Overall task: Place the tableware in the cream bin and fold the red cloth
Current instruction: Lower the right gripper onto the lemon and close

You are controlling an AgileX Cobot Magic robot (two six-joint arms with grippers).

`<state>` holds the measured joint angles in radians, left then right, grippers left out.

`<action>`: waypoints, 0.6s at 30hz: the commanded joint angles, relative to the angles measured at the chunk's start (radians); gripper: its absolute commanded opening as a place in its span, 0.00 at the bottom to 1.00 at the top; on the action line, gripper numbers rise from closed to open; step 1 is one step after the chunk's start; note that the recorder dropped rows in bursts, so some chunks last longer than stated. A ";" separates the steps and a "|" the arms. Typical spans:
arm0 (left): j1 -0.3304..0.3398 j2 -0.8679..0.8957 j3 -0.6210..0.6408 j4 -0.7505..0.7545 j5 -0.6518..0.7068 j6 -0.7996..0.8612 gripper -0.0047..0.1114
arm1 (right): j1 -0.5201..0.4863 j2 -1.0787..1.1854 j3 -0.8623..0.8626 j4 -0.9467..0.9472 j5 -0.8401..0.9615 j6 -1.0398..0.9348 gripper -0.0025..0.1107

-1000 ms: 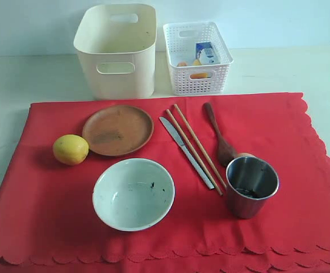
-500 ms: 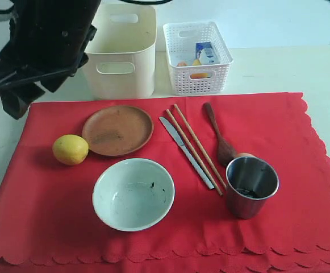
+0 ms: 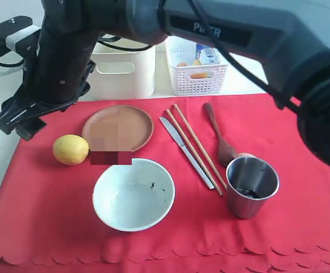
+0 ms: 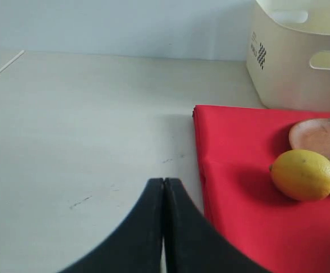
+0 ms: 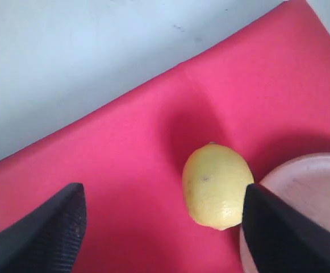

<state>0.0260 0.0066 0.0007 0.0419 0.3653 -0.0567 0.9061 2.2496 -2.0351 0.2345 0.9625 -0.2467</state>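
The big black arm has swung in from the right since a moment ago. Now it stretches across the far side and hides the top of the cream bin. Nothing on the red cloth has moved.

Nearest, the cloth's wavy edge runs along the front. Just behind it sits the pale bowl, open side up. The steel cup stands upright to its right.

A bit farther back on the left is the lemon, just beside the brown plate (a blurry patch covers the plate's near edge). In the middle lie the knife and the chopsticks, side by side and slanting. Right of them lies the wooden spoon, with its round end just behind the cup.

The right gripper hangs over the lemon. Its two fingers are spread wide, high above the lemon, and they hold nothing.

The left gripper is over the bare table, just left of the cloth's left edge. Its fingers are pressed tight together with nothing between them.

Farthest back, off the cloth, the cream bin stands on the table. The white basket is just right of it, with a milk carton inside.
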 commanded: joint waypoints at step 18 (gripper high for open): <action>0.002 -0.007 -0.001 -0.005 -0.012 0.002 0.04 | 0.001 0.152 -0.005 -0.110 -0.096 0.075 0.67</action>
<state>0.0260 0.0066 0.0007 0.0419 0.3653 -0.0567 0.9061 2.3916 -2.0351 0.1315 0.8880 -0.1727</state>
